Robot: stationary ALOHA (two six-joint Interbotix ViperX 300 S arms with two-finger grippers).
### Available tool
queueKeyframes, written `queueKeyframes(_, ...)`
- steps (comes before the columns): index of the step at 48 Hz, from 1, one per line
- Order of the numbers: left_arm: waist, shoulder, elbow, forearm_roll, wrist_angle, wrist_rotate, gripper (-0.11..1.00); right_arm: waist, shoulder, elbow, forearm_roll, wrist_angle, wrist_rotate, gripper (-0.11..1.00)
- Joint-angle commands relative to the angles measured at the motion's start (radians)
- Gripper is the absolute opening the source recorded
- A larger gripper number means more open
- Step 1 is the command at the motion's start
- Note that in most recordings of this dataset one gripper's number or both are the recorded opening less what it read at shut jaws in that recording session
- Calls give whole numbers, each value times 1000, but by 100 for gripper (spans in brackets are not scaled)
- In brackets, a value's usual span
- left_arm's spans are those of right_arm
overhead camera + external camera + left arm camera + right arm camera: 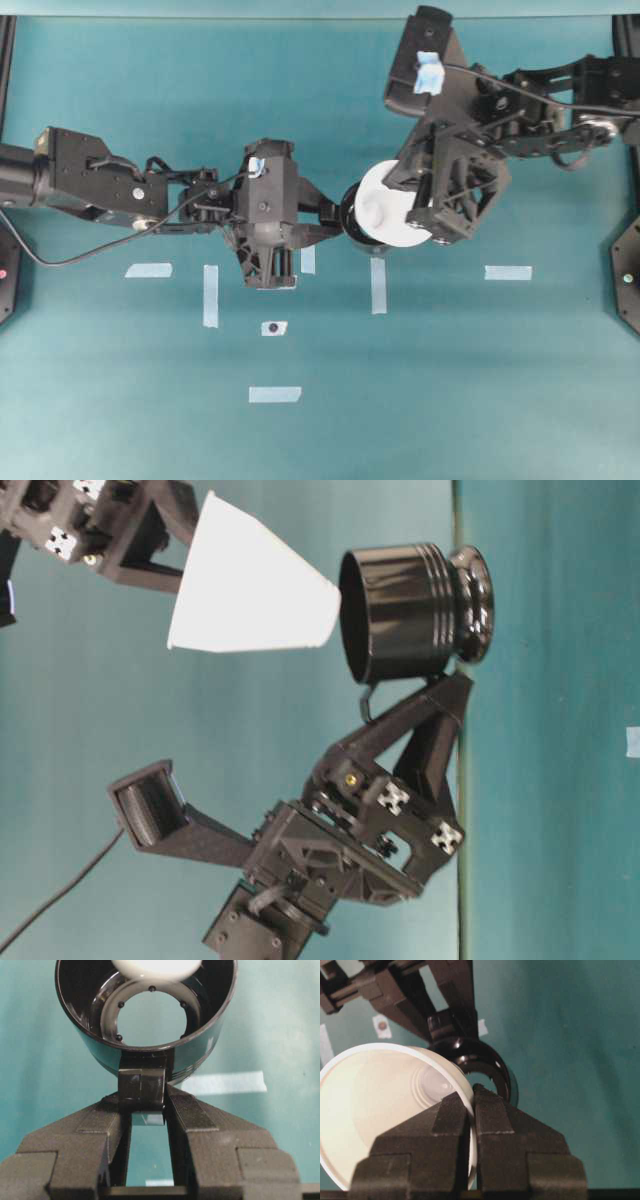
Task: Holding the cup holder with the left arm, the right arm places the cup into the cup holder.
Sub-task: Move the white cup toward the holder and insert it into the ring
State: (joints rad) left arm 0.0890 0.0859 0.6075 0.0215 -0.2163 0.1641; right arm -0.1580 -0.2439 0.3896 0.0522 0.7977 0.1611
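White cup [250, 590] is pinched by its rim in the right hand [471, 1097], its small base just at the mouth of the black holder [405, 610]. That holder's side tab is clamped by the left hand [147, 1105] above the teal table [450, 400].

The cup holder [410, 610] is glossy black, the cup [250, 585] smooth matt white, the table [450, 400] matt teal.

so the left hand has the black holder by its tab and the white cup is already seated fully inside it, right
Not quite. The left hand does grip the cup holder by its tab, but the cup is only at its mouth, still outside; the table-level view shows it.
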Motion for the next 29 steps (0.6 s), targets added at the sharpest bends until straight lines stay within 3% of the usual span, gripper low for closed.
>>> queueKeyframes(1, -6, -14, -26, 2, -8, 0, 26, 3, 6, -14, -6, -8, 5, 4)
queueKeyframes(29, -23, -11, -35, 2, 5, -2, 26, 5, 77, -25, -20, 37, 2, 4)
